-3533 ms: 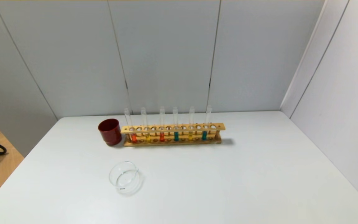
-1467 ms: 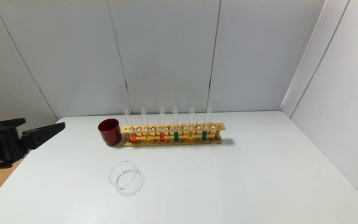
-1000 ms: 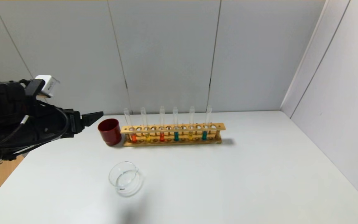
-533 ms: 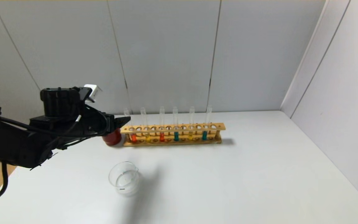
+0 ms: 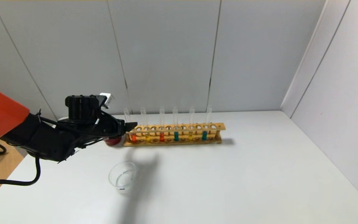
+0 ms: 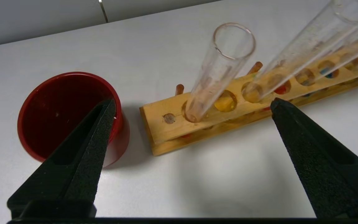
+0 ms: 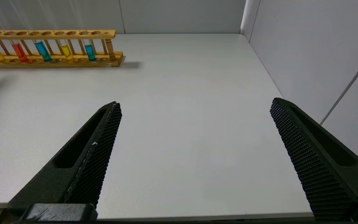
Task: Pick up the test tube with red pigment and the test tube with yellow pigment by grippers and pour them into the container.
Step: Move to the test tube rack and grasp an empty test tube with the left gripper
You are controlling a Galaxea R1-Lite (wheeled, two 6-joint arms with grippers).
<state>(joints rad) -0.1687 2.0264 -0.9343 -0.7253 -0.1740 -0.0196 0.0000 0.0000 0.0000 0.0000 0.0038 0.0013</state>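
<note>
A wooden rack at the back of the table holds several upright tubes. The test tube with red pigment stands at its left end, and another red one stands third. The test tube with yellow pigment is between them, with a second yellow one further right. My left gripper hovers open at the rack's left end. In the left wrist view the left gripper stands wide just short of the end tube, holding nothing. The container sits nearer me. My right gripper is open over bare table.
A dark red cup stands against the rack's left end, under one left finger, and is mostly hidden in the head view. Two teal tubes share the rack. Grey walls close the back and right.
My left arm has swung in from the left edge to the rack's left end, covering the red cup in the head view. Its gripper has stayed open. Tubes and dish have not moved.
</note>
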